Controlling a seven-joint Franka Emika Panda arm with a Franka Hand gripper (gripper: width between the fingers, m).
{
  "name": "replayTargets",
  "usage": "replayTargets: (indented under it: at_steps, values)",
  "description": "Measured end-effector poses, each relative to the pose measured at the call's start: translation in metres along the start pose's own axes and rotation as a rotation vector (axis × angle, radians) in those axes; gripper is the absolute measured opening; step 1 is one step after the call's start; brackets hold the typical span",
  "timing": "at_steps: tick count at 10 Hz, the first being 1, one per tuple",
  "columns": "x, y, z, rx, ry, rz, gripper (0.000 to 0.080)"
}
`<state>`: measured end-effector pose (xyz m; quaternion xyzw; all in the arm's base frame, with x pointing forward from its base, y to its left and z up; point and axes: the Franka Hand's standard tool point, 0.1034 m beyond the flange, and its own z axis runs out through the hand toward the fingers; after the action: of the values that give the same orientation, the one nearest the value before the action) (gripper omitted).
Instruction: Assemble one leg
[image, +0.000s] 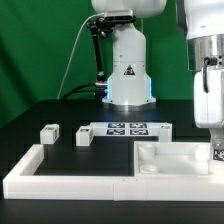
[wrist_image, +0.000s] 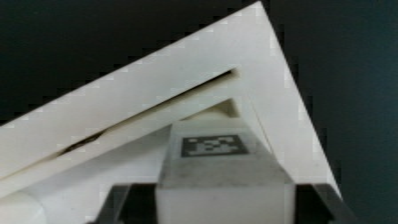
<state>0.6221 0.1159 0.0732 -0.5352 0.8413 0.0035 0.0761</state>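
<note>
Arm is getting cut off by the frame edge, so fingertips are hard to see. The claw (wrist_image: 210, 195) is pinching a small white plastic tagged leg (wrist_image: 215, 150) down at the big white square tabletop's (image: 170, 160) corner.

White tagged leg (wrist_image: 215, 160) — upright in the claw (wrist_image: 217, 200) at the tabletop (wrist_image: 178, 90) corner.

Robotics lab: green backdrop (image: 40, 40), black table (image: 30, 115), marker board (image: 125, 129).
</note>
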Motion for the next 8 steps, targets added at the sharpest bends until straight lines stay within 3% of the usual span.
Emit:
replayTargets:
  at_steps: [2, 3, 4, 5, 6, 8]
  values:
    - [0.0020, -0.0006, -0.0001, -0.007, 0.001, -0.014, 0.0294]
    - [0.0016, 0.0000, 0.0004, -0.008, 0.001, -0.017, 0.0450]
    - [0.0015, 0.0001, 0.0005, -0.009, 0.001, -0.017, 0.0450]
    - [0.0016, 0.0002, 0.0006, -0.009, 0.001, -0.018, 0.0575]
    - [0.0016, 0.0002, 0.0007, -0.009, 0.001, -0.018, 0.0634]
    - [0.0017, 0.0003, 0.0009, -0.009, 0.001, -0.019, 0.0645]
